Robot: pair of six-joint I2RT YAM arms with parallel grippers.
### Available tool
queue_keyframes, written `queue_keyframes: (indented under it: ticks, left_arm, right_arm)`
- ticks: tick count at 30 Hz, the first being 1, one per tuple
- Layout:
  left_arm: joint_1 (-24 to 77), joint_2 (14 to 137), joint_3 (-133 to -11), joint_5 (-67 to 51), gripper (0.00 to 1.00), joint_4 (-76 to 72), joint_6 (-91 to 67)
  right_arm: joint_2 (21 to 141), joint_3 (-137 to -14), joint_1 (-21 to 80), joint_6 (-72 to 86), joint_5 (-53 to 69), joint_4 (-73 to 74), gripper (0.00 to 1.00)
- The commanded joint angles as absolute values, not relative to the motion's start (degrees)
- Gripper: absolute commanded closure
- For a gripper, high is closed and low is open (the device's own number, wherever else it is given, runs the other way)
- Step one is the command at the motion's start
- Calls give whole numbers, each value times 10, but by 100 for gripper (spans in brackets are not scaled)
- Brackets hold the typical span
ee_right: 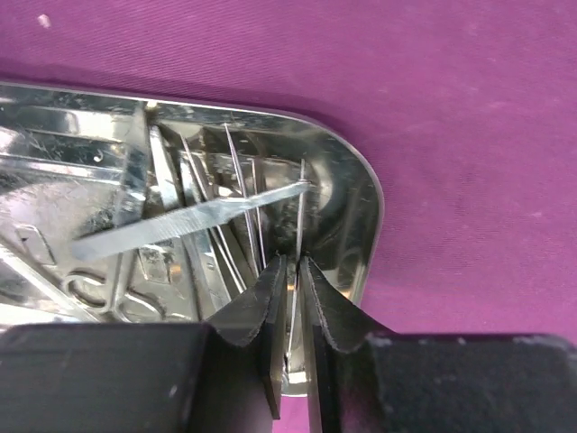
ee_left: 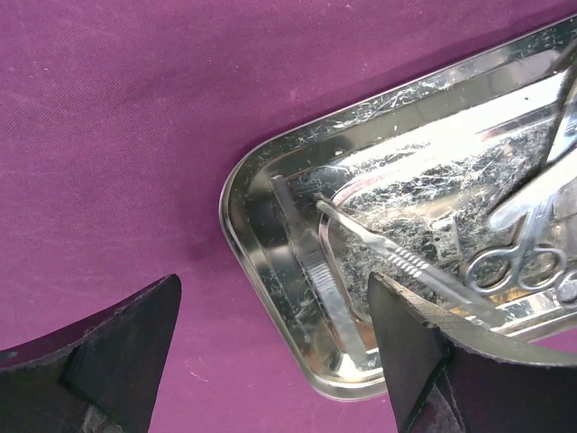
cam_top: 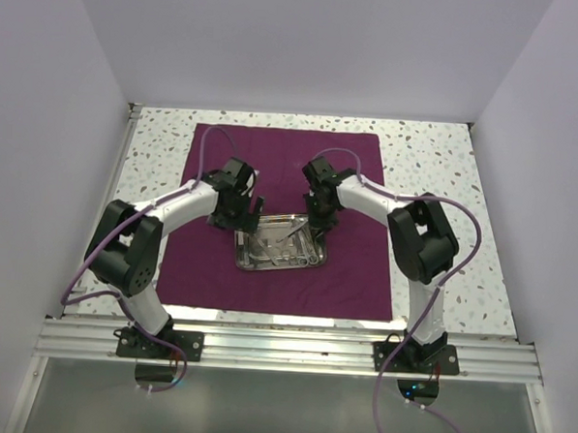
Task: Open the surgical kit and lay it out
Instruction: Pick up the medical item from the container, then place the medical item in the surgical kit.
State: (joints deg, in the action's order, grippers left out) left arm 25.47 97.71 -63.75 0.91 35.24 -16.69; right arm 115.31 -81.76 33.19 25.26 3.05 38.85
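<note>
The dark purple cloth wrap [cam_top: 282,168] lies spread flat on the table. The shiny steel tray [cam_top: 245,261] sits on its middle and holds several thin silver instruments [cam_top: 285,253]. My left gripper [cam_top: 236,222] hovers open over the tray's far-left corner [ee_left: 236,225], and its fingers [ee_left: 126,352] straddle that corner without touching it. Tweezers [ee_left: 317,271], a ribbed flat handle [ee_left: 406,260] and scissors [ee_left: 509,262] lie in the tray. My right gripper [cam_top: 317,222] is over the tray's far-right corner [ee_right: 361,194]. It [ee_right: 293,262] is shut on a thin silver instrument [ee_right: 180,225] that lies along the tray's right end.
The speckled tabletop [cam_top: 436,185] shows around the cloth. White walls enclose the left, right and back sides. An aluminium rail [cam_top: 282,350] carrying both arm bases runs along the near edge.
</note>
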Motion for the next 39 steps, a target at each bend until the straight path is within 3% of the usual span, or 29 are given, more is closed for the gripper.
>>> queue_keyframes:
  ticks: [1, 4, 10, 15, 17, 19, 25, 31, 39]
  left_arm:
    - [249, 972, -631, 16, 12, 339, -151]
    - [246, 973, -630, 15, 13, 338, -151]
    - [245, 973, -628, 14, 13, 335, -152]
    - [243, 970, -633, 19, 12, 336, -150]
    - [243, 970, -637, 25, 9, 338, -149]
    - [243, 962, -642, 41, 0, 339, -150]
    - [215, 931, -651, -17, 0, 307, -170]
    - [207, 921, -715, -47, 2, 304, -174]
    - [207, 930, -747, -51, 9, 321, -166]
  right_arm:
    - [1197, -828, 347, 227, -33, 435, 85]
    - [1201, -832, 350, 226, -40, 443, 100]
    - [1174, -876, 350, 216, -52, 480, 100]
    - [1151, -984, 351, 207, -69, 553, 100]
    - [1151, -1036, 349, 201, -77, 575, 100]
    - [1155, -1064, 348, 194, -93, 588, 100]
    - [1236, -1169, 307, 195, -113, 581, 100]
    - [1374, -1352, 237, 231, -111, 548, 100]
    - [1461, -1422, 192, 272, -91, 447, 100]
